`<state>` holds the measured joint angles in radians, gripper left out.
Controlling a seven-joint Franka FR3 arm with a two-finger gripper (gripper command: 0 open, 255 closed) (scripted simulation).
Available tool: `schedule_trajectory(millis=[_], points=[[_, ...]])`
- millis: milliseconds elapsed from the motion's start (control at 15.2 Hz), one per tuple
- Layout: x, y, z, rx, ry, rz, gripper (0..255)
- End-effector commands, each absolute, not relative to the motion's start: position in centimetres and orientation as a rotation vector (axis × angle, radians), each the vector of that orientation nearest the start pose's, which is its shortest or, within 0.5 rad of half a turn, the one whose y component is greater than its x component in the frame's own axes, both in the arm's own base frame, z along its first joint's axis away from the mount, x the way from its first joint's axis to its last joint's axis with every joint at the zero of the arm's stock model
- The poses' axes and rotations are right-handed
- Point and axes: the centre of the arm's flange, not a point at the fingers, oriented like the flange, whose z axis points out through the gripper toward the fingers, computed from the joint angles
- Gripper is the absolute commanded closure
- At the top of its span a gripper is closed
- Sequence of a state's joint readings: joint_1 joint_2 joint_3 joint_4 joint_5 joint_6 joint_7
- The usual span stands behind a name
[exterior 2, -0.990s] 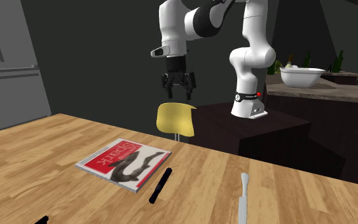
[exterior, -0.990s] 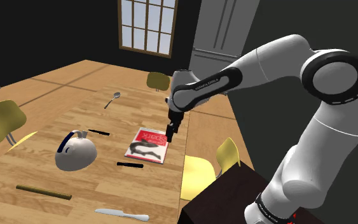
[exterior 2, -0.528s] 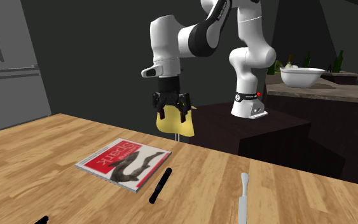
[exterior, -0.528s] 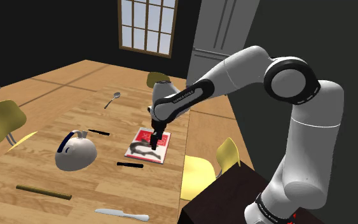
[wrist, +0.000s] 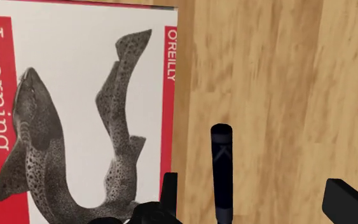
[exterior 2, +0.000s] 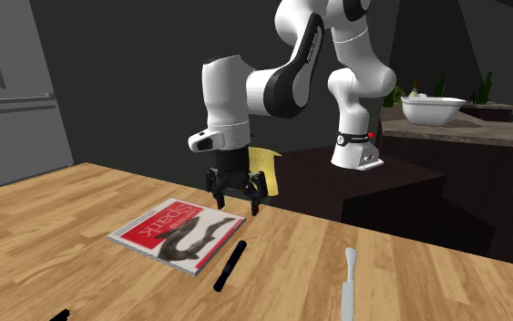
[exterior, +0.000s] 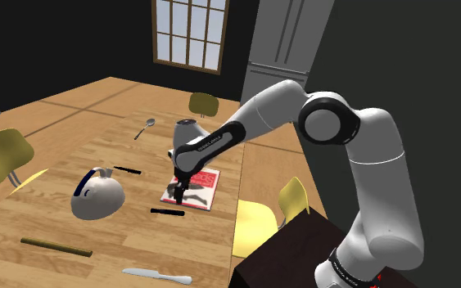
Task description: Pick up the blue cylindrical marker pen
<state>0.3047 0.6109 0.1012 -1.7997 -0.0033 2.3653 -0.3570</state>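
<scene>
1. Wrist view: the marker pen (wrist: 222, 172) is a slim, smooth, near-black cylinder with a rounded end. It lies flat on the table (wrist: 266, 63), between the gripper (wrist: 254, 188) fingers and closer to one of them. Neither finger touches it. The gripper is released, with the fingers spread wide.
2. Wrist view: the book (wrist: 75, 108) cover is legible. It is white with red bands, a spotted grey fish, and the words "Learning" and "O'REILLY". The marker pen lies just beside the book's edge and parallel to it.
3. Shoulder view: the gripper (exterior: 179, 195) hangs over the book (exterior: 192, 186). The marker pen (exterior: 167, 212) lies at 7 o'clock from the book. On the wood-grain table (exterior: 73, 114) there are also a white rounded pot (exterior: 97, 195) with a dark blue handle, a metal spoon (exterior: 145, 127) and a pale knife (exterior: 156, 276).
4. Second exterior view: the gripper (exterior 2: 235, 205) is low above the table (exterior 2: 81, 201), at the far corner of the book (exterior 2: 177, 232). The marker pen (exterior 2: 230, 265) lies at 4 o'clock from the book, and the knife (exterior 2: 349, 278) lies at 3 o'clock from the marker pen.
5. Second exterior view: a white bowl (exterior 2: 435, 110) stands on a counter at 2 o'clock from the gripper. Its contents cannot be determined.
</scene>
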Motion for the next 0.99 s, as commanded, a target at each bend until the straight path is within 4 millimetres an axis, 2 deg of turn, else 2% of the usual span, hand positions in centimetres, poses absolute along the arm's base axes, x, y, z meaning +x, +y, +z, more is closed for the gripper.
schedule_trajectory(millis=[0,330,792,924], points=[[61.3,26.9,18.6,-2.858,-1.174,0.065,0],[63.6,30.9,14.5,-2.82,-1.28,0.058,0],[63.6,30.9,10.8,-2.82,-1.28,0.058,0],[63.6,30.9,10.5,-2.82,-1.28,0.058,0]])
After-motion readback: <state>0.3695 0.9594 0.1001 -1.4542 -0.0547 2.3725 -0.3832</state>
